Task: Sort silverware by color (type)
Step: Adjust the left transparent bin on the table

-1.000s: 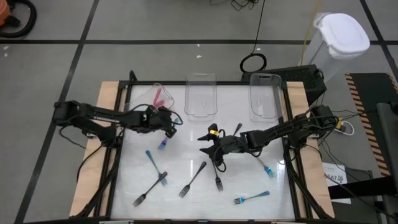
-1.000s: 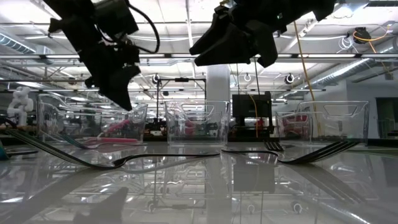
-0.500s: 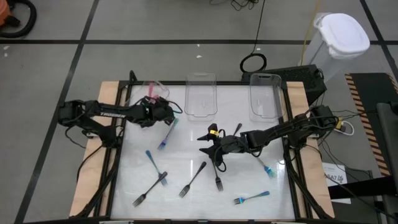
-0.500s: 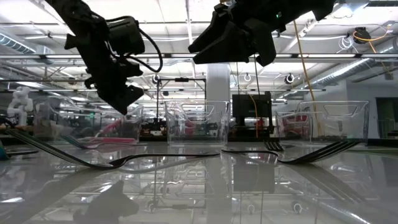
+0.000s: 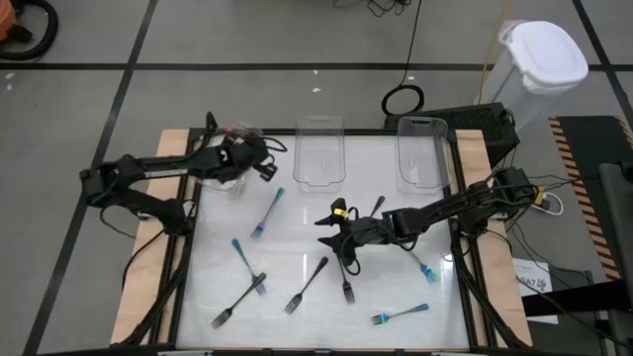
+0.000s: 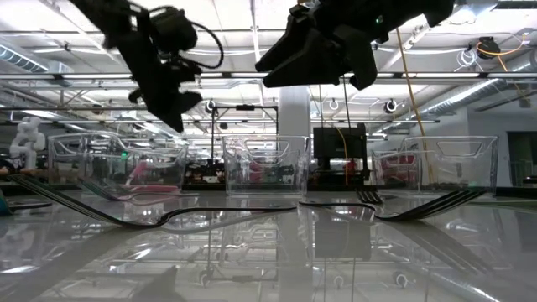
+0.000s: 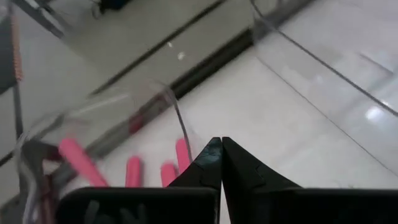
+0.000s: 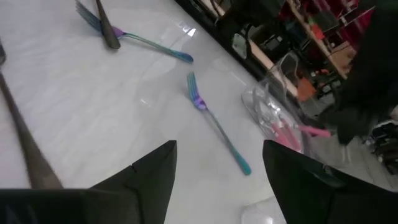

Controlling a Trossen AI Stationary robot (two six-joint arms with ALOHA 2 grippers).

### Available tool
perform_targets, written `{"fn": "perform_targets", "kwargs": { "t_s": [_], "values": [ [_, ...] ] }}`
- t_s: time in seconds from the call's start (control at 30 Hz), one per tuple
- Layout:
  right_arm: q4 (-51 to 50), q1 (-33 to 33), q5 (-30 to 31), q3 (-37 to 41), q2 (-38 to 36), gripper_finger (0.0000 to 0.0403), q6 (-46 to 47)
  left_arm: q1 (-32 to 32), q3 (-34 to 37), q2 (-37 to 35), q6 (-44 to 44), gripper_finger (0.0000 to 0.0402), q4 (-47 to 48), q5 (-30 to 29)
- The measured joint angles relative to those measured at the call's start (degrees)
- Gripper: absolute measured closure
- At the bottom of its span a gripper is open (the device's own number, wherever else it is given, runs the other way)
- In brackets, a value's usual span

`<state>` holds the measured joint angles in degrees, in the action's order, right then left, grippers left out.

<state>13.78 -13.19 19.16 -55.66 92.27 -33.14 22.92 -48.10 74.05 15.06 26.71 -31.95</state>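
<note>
Left gripper (image 5: 265,170), fingers pressed together and holding nothing, is hovering over the left clear tray (image 5: 229,183), which is holding pink forks (image 7: 78,162). Right gripper (image 5: 326,220), fingers spread wide and empty, is hanging above mid-table. Blue forks (image 5: 267,213) and black forks (image 5: 306,285) are lying scattered on the white table (image 5: 307,213); two more trays (image 5: 319,153) are standing at the far edge.

- 4 blue forks (image 5: 267,213) on the table
- 4 black forks (image 5: 307,285), lower middle
- 3 clear trays (image 5: 319,150) along the top
- at least 4 pink handles (image 7: 79,163) in the upper-left tray
</note>
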Motion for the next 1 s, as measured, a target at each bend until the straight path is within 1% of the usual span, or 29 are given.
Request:
{"fn": "perform_targets", "kwargs": {
  "t_s": [0.1,0.17,0.23,0.37,0.47,0.53,0.6,0.7,0.77,0.9,1.0],
  "values": [
    [-2.14,0.03,0.05,0.00,0.01,0.0168,1.72,-3.78,-4.00,-3.68,5.61,0.0396,14.44,0.69],
    [-4.12,0.13,0.07,0.00,0.02,0.0168,2.66,-7.17,-5.57,-6.01,8.79,0.0396,22.41,2.89],
    [-5.83,0.17,0.07,0.00,0.02,0.0168,3.90,-11.35,-6.40,-7.99,11.79,0.0396,28.43,5.08],
    [-7.59,0.19,0.07,0.00,0.02,0.0168,6.65,-20.59,-6.57,-10.89,16.13,0.0396,35.45,8.10],
    [-7.86,0.19,0.03,0.00,0.02,0.0168,8.27,-27.13,-6.57,-11.29,17.71,0.0396,38.53,9.43],
    [-8.20,0.06,0.04,0.00,0.02,0.0168,8.69,-30.19,-6.55,-11.29,20.41,0.0396,40.33,10.14],
    [-8.17,0.00,0.02,0.00,0.02,0.0168,8.87,-31.83,-5.95,-11.02,23.15,0.0396,41.42,12.06],
    [-8.17,-0.05,-0.02,0.00,0.02,0.0168,8.89,-32.66,-4.12,-9.92,26.20,0.0396,44.75,14.51],
    [-8.24,-0.05,-0.01,0.00,0.02,0.0168,8.89,-32.81,-2.32,-9.17,27.99,0.0396,46.91,14.51],
    [-8.48,-0.05,-0.02,0.00,0.02,0.0168,8.89,-32.51,2.23,-7.69,28.12,0.0396,47.49,15.23],
    [-8.44,-0.05,-0.02,0.00,0.02,0.0168,8.68,-31.87,4.74,-7.04,28.14,0.0396,47.41,13.77]
  ]
}}
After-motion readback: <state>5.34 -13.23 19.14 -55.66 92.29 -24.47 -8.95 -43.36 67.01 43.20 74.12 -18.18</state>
